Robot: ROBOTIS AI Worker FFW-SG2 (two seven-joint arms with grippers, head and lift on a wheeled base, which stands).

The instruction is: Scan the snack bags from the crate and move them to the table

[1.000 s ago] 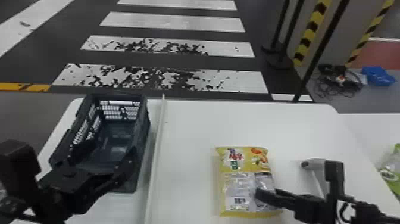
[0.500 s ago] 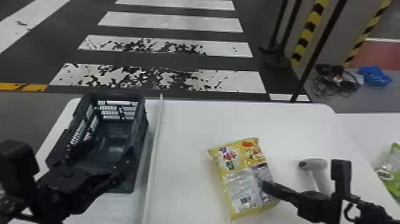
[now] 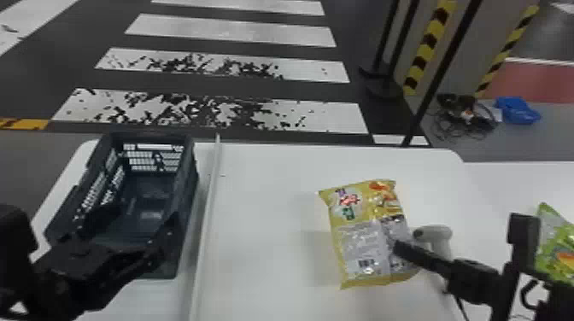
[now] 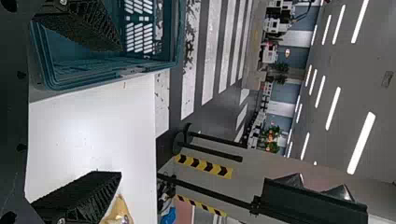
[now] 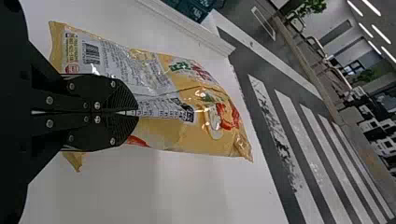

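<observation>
White tbl; yel. snack bag pinched btwn R gripper jaws.

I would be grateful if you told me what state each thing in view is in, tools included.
right tool: shut on the yellow snack bag
yellow snack bag: closed, creased, gripped
left tool: open
crate: upright, open-topped
white scanner: not gripped
green snack bag: not gripped, partly hidden
</observation>
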